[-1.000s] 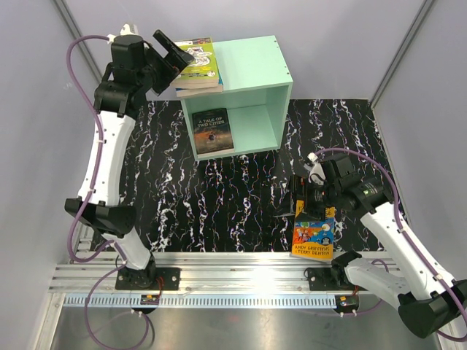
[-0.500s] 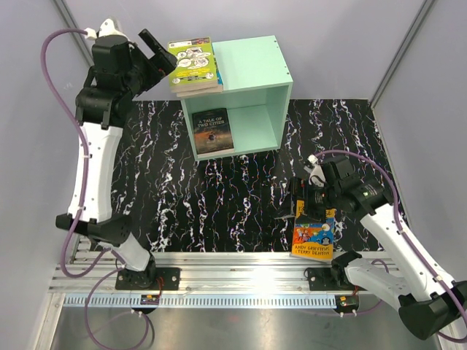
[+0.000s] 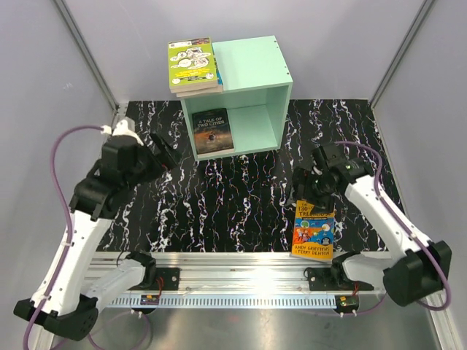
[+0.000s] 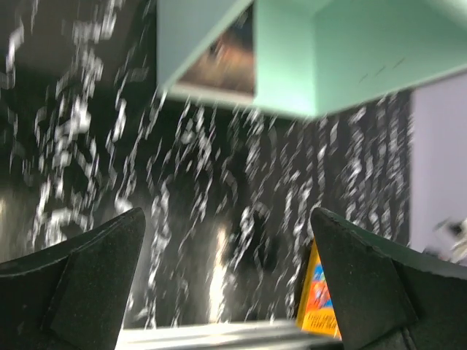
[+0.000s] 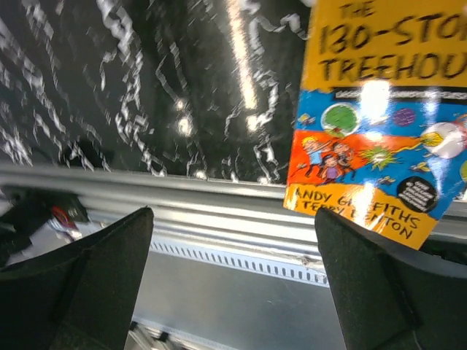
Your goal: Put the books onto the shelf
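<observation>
Black marbled table [image 3: 241, 208] bears the mint shelf [image 3: 255, 65]: "A Tale of Two Cities" [image 3: 212, 131] inside, stack of books [image 3: 193, 64] on top, lower covers hidden. Treehouse book [image 5: 372, 138], title cropped at "130-Sto", lies near the right claw [image 5: 233, 215]; it and the left claw [image 4: 226, 219] gape wide, empty.

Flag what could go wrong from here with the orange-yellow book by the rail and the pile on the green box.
1. The orange-yellow Treehouse paperback lies flat with its near end over the metal rail. The open right gripper may shove it off the black marbled table rather than lift it.
2. The stack of paperbacks, lime-green cover uppermost, seems to overhang the left side of the pale mint-green wooden box. A bump could topple it.
</observation>
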Available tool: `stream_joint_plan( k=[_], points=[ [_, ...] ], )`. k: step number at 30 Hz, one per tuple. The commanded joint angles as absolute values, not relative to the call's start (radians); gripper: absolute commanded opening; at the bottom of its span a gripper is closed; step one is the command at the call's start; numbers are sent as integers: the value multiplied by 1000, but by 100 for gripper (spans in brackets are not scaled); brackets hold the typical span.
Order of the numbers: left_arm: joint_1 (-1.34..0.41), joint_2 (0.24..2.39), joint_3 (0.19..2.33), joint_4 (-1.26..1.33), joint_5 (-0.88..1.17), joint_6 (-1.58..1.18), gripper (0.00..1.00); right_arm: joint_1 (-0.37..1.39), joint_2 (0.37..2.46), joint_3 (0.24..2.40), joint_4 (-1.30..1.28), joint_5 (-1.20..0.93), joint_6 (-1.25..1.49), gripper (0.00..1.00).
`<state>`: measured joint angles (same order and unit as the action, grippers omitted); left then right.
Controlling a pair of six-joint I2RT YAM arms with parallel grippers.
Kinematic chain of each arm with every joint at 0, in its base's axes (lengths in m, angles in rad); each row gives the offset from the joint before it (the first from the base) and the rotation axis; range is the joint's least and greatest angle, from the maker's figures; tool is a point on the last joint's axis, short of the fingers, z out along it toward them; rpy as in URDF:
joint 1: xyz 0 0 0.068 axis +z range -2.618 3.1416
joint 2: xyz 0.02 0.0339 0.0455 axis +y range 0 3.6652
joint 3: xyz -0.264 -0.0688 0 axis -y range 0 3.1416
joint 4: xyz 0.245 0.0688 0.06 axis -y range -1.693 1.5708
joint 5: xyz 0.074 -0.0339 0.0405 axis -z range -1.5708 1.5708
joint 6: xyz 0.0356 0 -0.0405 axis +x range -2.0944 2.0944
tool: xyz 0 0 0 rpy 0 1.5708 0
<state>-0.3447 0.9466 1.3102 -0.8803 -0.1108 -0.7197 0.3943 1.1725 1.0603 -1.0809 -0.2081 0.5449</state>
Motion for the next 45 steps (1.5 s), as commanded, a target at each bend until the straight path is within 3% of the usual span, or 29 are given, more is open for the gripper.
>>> stream_joint_plan(
  k=[1,6,12,21,29,37,45],
  points=[
    [-393,901,1157,-851,-72,-808,99,240,1254,1097,-1071,-143,597,100],
    [-466,779,1031,-887,-63,-867,99,26,1253,976,-999,-77,664,100],
    [-468,703,1014,-986,-69,-842,99,-40,1261,888,-916,-78,733,100],
    [-469,680,1031,-1066,-51,-847,99,-106,1345,861,-829,80,692,100],
    [-469,741,1051,-1062,-37,-844,99,-158,1427,732,-645,-87,758,100],
    [-472,770,1043,-1020,-28,-873,99,-153,1319,546,-473,-274,874,95],
    [-567,808,878,-865,110,-911,99,-107,1259,508,-469,-360,910,95]
  ],
)
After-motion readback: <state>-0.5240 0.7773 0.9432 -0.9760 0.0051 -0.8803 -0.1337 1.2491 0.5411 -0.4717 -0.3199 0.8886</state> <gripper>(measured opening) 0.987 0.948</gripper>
